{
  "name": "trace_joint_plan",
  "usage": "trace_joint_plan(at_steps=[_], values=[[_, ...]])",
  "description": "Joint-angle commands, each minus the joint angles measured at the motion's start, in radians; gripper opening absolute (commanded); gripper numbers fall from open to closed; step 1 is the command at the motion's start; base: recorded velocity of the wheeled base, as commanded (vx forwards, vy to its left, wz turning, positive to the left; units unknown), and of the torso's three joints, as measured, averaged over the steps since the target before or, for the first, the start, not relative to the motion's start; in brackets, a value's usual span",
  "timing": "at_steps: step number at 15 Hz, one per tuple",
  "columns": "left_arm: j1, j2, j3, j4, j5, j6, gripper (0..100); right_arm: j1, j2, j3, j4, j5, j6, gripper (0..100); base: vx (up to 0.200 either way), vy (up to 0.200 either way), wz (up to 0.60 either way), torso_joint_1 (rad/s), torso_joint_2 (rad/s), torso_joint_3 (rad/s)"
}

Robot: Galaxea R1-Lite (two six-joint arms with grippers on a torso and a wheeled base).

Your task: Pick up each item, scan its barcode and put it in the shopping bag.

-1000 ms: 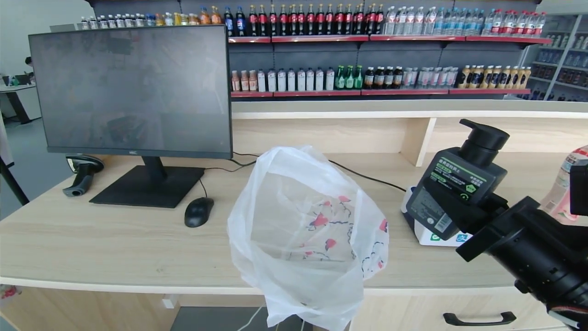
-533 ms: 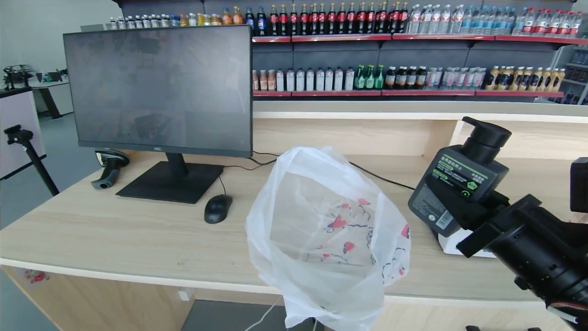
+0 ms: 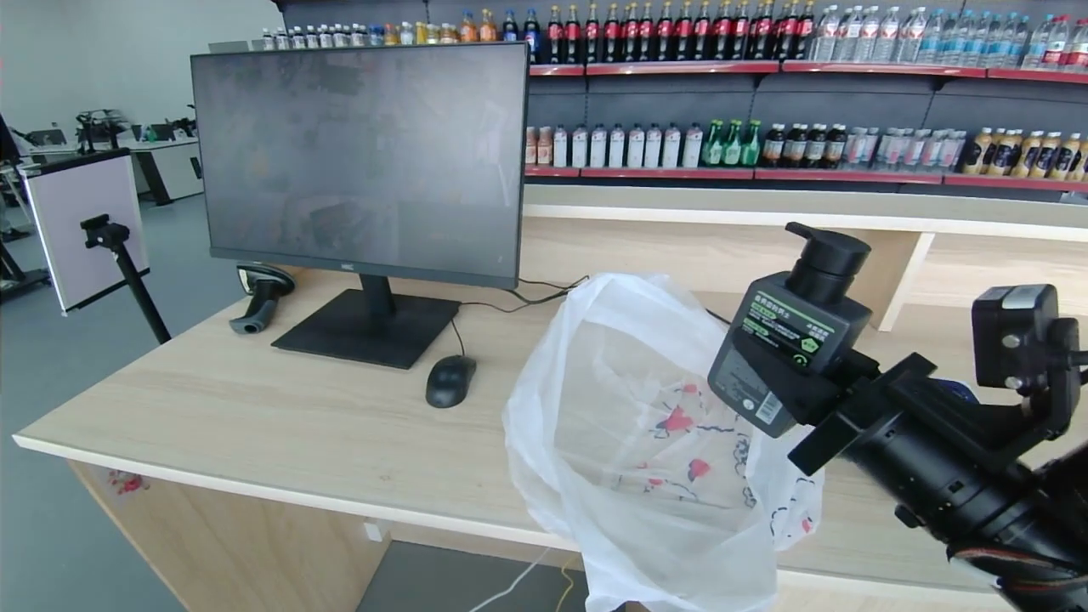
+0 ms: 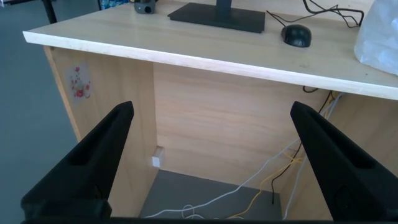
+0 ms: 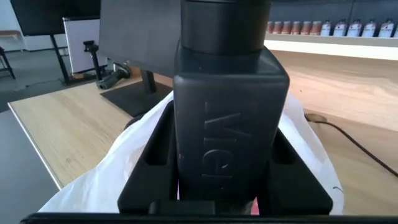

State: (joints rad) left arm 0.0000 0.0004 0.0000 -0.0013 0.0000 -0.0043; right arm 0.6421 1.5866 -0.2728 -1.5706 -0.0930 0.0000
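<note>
One pump bottle [image 3: 790, 348]: dark grey, square body, black pump head, green label and a barcode sticker on the side facing the head camera; held tilted in the air over the upper right rim of the shopping bag, not resting on anything.
Shopping bag [image 3: 646, 442]: thin white plastic printed with red flowers; stands with its mouth open at the front edge of the desk, its lower part hanging over that edge. The right wrist view shows its white plastic spread directly beneath the bottle.
Right claw [image 3: 837, 387]: clamped on the lower body of the bottle, one finger on each flat side; the arm comes in from the right of the bag.
Left claw [image 4: 211, 168]: fingers spread wide with nothing between them; it hangs below the level of the desk top, in front of the desk's front panel and left of the bag.
Desk [image 3: 255, 425]: pale wood.
Mouse [image 3: 450, 380]: black, on the desk just left of the bag.
Monitor [image 3: 361, 161]: dark screen on a flat black stand, behind and left of the bag.
Handheld scanner [image 3: 259, 297]: black, lying on the desk well left of the bag, beyond the monitor stand.
Shelves [image 3: 765, 174]: red-edged, lined with drink bottles, well behind the bag.
</note>
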Motion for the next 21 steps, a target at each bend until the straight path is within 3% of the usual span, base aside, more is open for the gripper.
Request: trace_joint_plan(at_steps=[1,4,7,21], values=[[0.000,0.000,0.000,0.000,0.000,-0.002,100,0.037,0.085,-0.042,0.000,-0.001,-0.002,0,0.000,0.000,0.00,0.000,0.00,0.000],[0.000,0.000,0.000,0.000,0.000,-0.003,100,0.060,0.211,-0.126,0.000,-0.001,-0.005,0,0.000,0.000,0.00,0.000,0.00,0.000],[0.000,0.000,0.000,0.000,0.002,-0.005,100,0.093,0.276,-0.123,0.000,-0.001,-0.017,0,0.000,0.000,0.00,0.000,0.00,0.000],[0.000,0.000,0.000,0.000,0.002,-0.008,100,0.079,0.432,-0.238,0.000,0.001,-0.025,0,0.000,0.000,0.00,0.000,0.00,0.000]])
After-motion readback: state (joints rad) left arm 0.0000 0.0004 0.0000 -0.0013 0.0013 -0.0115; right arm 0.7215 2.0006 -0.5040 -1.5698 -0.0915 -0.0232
